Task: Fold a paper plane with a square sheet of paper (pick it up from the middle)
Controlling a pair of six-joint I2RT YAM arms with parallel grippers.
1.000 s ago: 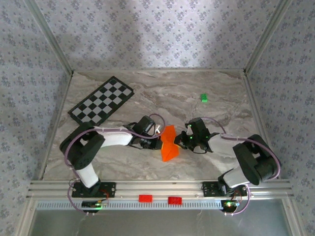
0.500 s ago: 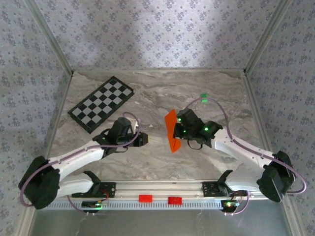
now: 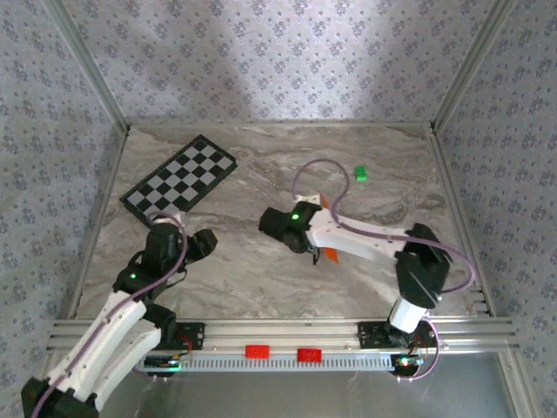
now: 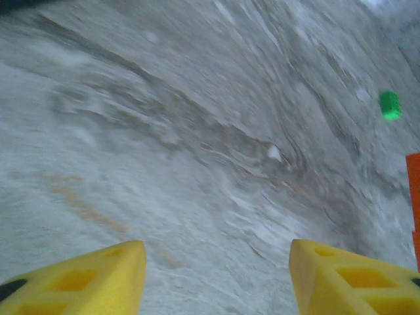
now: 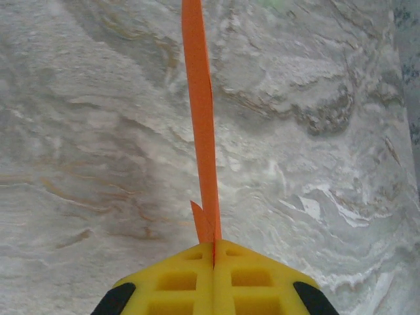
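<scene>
The right gripper (image 5: 213, 252) is pinched shut on the folded orange paper (image 5: 201, 98) — edge-on over the table's (image 3: 261, 165) middle (probably to keep its crease pressed) — while the left gripper (image 4: 216, 262) hangs well apart, jaws spread and empty.

Your right gripper (image 5: 213, 252) has its yellow jaws pressed flat together on the paper plane (image 5: 202, 118). You're seeing it edge-on, a thin orange strip running straight up the frame, a small flap poking left just above the grip, marble table (image 5: 328, 131) beneath.
</scene>
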